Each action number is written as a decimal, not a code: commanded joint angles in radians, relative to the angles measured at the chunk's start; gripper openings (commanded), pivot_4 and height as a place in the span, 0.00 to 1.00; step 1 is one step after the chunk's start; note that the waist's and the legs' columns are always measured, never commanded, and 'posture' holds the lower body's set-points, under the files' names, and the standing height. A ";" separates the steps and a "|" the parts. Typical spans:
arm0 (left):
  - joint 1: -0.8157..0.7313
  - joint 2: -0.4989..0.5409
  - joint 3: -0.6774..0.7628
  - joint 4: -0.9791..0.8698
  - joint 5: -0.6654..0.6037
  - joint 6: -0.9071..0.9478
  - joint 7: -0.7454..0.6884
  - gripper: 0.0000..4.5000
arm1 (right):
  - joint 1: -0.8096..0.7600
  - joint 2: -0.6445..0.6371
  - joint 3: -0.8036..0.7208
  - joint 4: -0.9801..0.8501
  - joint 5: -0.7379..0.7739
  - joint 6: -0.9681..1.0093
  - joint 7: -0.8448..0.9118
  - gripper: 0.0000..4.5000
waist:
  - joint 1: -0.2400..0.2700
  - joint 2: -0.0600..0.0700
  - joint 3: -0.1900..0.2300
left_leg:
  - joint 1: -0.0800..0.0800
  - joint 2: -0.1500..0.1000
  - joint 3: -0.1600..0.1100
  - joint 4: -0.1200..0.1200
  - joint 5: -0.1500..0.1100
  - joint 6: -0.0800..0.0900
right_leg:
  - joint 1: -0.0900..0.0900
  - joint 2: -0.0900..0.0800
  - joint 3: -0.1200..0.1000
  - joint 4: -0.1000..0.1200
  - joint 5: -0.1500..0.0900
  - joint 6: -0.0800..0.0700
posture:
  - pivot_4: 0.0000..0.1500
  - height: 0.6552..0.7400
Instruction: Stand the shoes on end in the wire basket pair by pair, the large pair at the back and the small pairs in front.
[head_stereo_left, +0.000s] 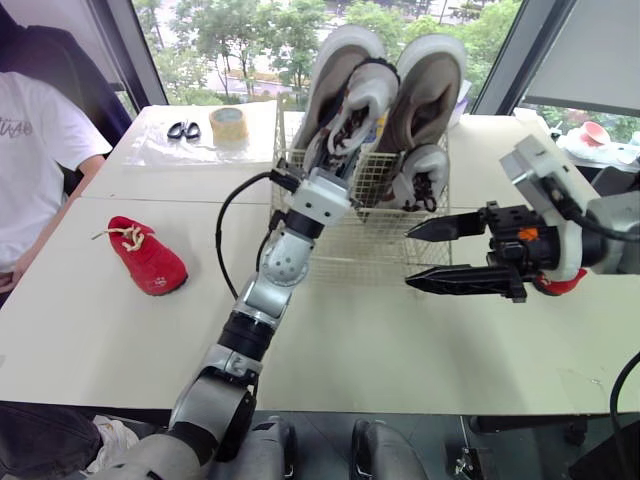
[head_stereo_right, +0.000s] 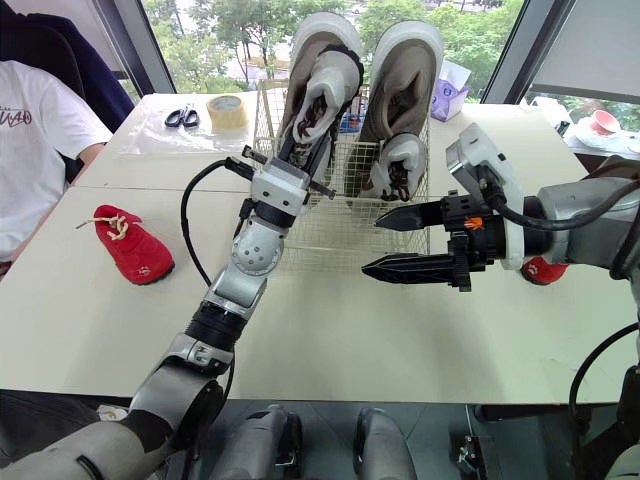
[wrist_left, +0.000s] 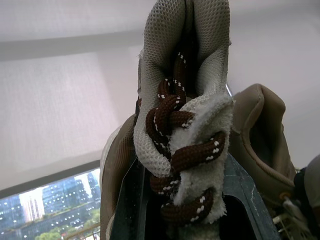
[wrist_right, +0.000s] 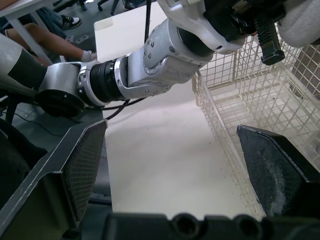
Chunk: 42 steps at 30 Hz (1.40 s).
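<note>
A wire basket (head_stereo_left: 352, 243) stands at the table's middle back. Two large grey-brown shoes (head_stereo_left: 428, 85) stand on end against its back. A small grey shoe (head_stereo_left: 426, 176) stands in the front right. My left gripper (head_stereo_left: 338, 150) reaches into the front left, shut on a matching small shoe (wrist_left: 186, 150) with brown laces, held upright. My right gripper (head_stereo_left: 410, 258) hovers open and empty, just in front of the basket to the right. One small red shoe (head_stereo_left: 147, 256) lies on the table at the left. Another red shoe (head_stereo_right: 541, 270) shows behind my right wrist.
A person in a white shirt (head_stereo_left: 30, 150) sits at the table's left edge. Scissors (head_stereo_left: 183, 129) and a tape roll (head_stereo_left: 229, 123) lie on the far left of the table, and a tissue box (head_stereo_right: 450, 100) stands behind the basket.
</note>
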 joint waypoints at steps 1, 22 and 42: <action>0.008 -0.013 -0.010 -0.017 -0.001 -0.014 0.003 0.05 | -0.006 0.001 -0.029 -0.015 0.013 -0.013 -0.010 1.00 | 0.000 0.000 0.000 | 0.000 0.000 0.000 0.000 0.000 0.000 | 0.000 0.000 0.000 0.000 0.000 0.000 | 1.00 1.00; 0.226 0.006 -0.014 -0.331 -0.208 0.304 -0.223 0.99 | 0.019 0.016 -0.025 -0.026 0.005 -0.034 -0.033 1.00 | -0.002 0.002 -0.002 | 0.002 0.001 -0.001 0.001 0.000 0.000 | 0.002 0.001 0.000 0.001 0.000 0.000 | 1.00 1.00; 0.164 0.627 0.518 -0.850 -1.333 1.552 -0.581 1.00 | 0.205 0.112 -0.456 0.210 -0.008 -0.126 -0.259 1.00 | -0.003 0.003 -0.001 | 0.003 0.001 -0.003 0.001 0.003 -0.004 | 0.006 0.003 0.000 0.000 -0.002 0.002 | 1.00 1.00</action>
